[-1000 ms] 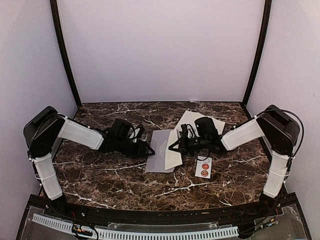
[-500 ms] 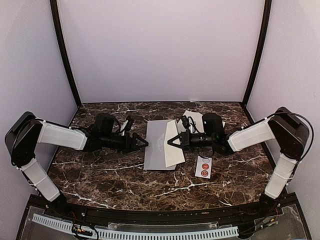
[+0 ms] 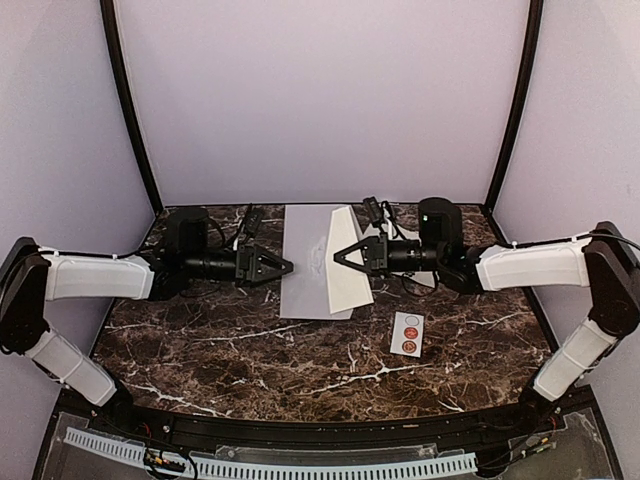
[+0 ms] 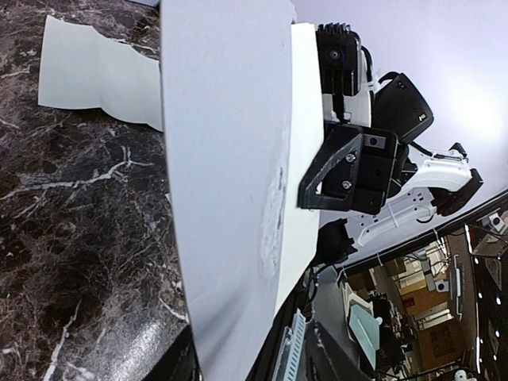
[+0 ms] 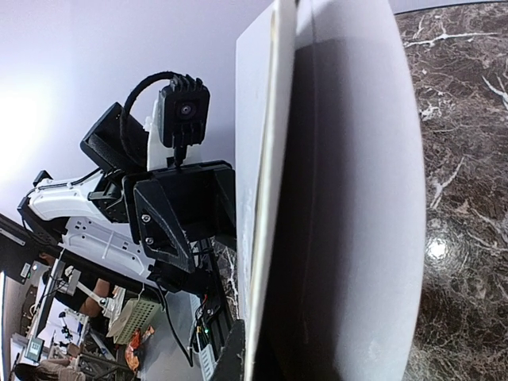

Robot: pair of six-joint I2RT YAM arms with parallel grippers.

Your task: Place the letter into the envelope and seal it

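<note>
Currently the envelope (image 3: pixel 305 265) is up off the table (image 3: pixel 220 350), hanging at centre-back btwn the two arms. Its broad grey face is toward the top cam, w/ the faint emblem (image 3: pixel 318 255) showing. Its paler flap (image 3: pixel 352 272) is folded out on the right side. My right gripper (image 3: pixel 338 258) is clamped tight on that flap side, so it's carrying the envelope. My left gripper (image 3: pixel 288 267) sits at the envelope's left edge. On the left wrist cam the paper runs down the middle of the view, but I can't tell how wide the jaws stand or whether they pinch it. The letter (image 4: pixel 91 67), a wavy white sheet, lies on the marble apart from the envelope. The sticker strip (image 3: pixel 407 333) w/ round seals lies toward the near edge, right of centre, clear of both grippers.
</note>
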